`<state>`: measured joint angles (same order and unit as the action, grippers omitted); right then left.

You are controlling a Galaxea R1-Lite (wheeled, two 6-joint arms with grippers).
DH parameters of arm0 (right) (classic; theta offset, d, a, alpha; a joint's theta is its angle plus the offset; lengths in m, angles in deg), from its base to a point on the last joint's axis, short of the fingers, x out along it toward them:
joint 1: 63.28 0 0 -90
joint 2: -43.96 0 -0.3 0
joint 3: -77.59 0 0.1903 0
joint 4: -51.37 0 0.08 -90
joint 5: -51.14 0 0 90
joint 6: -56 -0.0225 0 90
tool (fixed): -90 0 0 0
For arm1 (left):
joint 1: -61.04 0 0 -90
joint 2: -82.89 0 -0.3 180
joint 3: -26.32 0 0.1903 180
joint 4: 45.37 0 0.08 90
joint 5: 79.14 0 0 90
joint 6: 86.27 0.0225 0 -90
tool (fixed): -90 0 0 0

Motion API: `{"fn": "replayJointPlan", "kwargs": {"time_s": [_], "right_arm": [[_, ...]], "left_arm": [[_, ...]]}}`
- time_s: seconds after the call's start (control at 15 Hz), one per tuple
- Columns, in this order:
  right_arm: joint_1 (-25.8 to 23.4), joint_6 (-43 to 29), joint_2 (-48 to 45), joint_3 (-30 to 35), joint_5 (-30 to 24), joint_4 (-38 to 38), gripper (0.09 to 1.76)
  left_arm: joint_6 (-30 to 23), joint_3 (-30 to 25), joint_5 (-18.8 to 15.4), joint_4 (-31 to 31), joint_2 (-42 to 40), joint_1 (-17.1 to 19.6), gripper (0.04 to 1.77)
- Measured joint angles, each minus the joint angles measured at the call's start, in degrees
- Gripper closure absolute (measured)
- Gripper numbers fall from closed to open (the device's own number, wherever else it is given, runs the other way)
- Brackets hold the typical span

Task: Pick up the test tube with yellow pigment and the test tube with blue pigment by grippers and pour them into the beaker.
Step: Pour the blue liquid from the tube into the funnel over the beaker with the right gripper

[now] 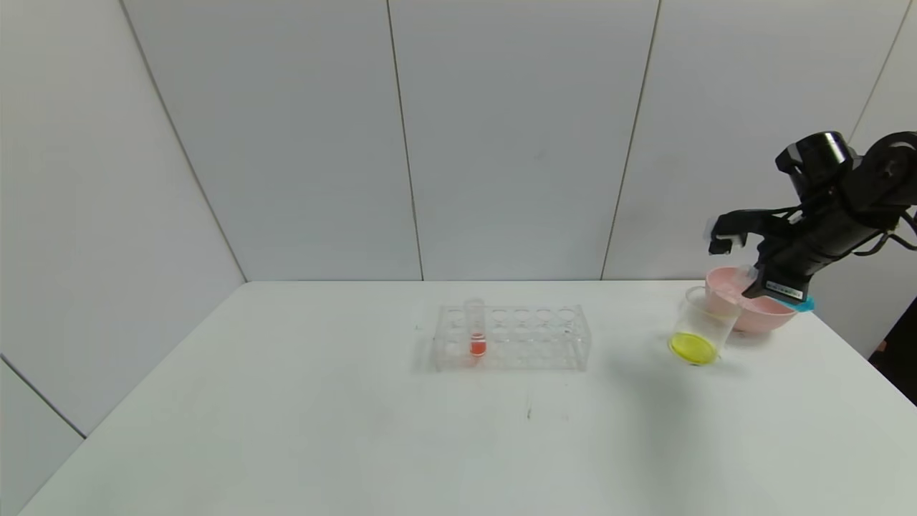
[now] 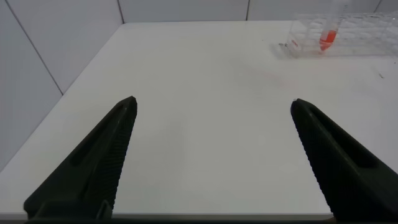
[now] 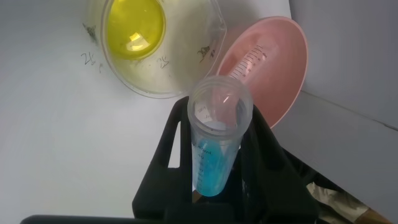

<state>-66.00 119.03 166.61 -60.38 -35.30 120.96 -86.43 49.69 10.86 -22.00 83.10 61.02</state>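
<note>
Yellow liquid pools in the bottom of the beaker (image 1: 700,326), which stands on the white tabletop (image 1: 358,430) near its far right edge, touching or just in front of the pink bowl (image 1: 759,309). Over the two of them hangs the right gripper (image 1: 749,283), on its bulky black arm reaching in from the right side; its jaws are clamped around the test tube with blue pigment (image 3: 217,146), and from the wrist camera I can see the tube's open mouth facing the lens with the cyan liquid sitting low inside it, between the black jaws. From the head view that tube is mostly lost against the bowl, held just above the beaker's far rim. Inside the pink bowl lies another clear tube (image 3: 247,62) with printed graduation marks, which looks empty. Out in the middle of the tabletop, well apart from the beaker, sits a clear plastic tube rack (image 1: 512,337); one tube with red-orange liquid (image 1: 476,328) stands upright in a hole near its left end. The left gripper (image 2: 211,155) is on the robot's left side, held well above tabletop height at the table's near edge, with its two dark jaws spread wide apart and nothing between them; the rack shows far off beyond it.
</note>
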Motion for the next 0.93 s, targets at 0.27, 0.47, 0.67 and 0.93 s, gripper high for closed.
{"fn": "replayJointPlan", "kwargs": {"time_s": [0.27,0.47,0.67,0.93], "right_arm": [[0.83,0.5,0.32,0.0,4.62,0.17,1.34],[1.27,0.8,0.69,0.0,6.45,-0.05,1.34],[1.76,1.11,1.3,0.0,9.7,-0.5,1.34],[2.69,1.62,2.1,0.0,13.06,-1.17,1.34]], "left_arm": [[0.0,0.0,0.0,0.0,0.0,0.0,0.05],[0.02,0.0,0.0,0.0,0.0,0.0,0.05],[0.0,0.0,0.0,0.0,0.0,0.02,0.05],[0.0,0.0,0.0,0.0,0.0,0.02,0.05]]}}
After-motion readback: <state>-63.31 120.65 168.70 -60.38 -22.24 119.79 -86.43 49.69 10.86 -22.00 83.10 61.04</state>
